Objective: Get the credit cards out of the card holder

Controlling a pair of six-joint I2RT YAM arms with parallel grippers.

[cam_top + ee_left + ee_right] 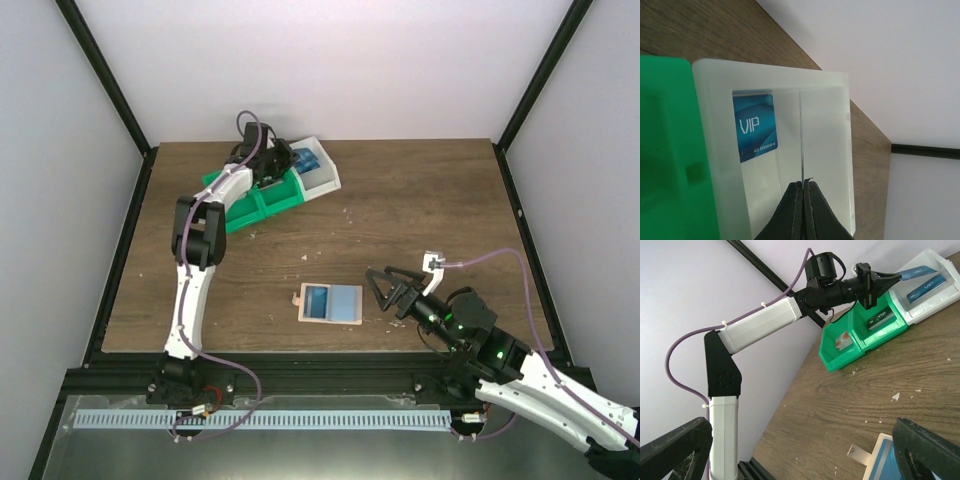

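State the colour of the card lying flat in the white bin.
The card is blue with white VIP lettering, clearest in the left wrist view.

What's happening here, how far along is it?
The left fingers are shut on a blue card, holding it over the white bin at the far left of the table. A VIP card already lies in that bin. The card holder sits near the middle of the table's front edge with a light blue card showing in it. The right fingers are open just to its right, not touching it.
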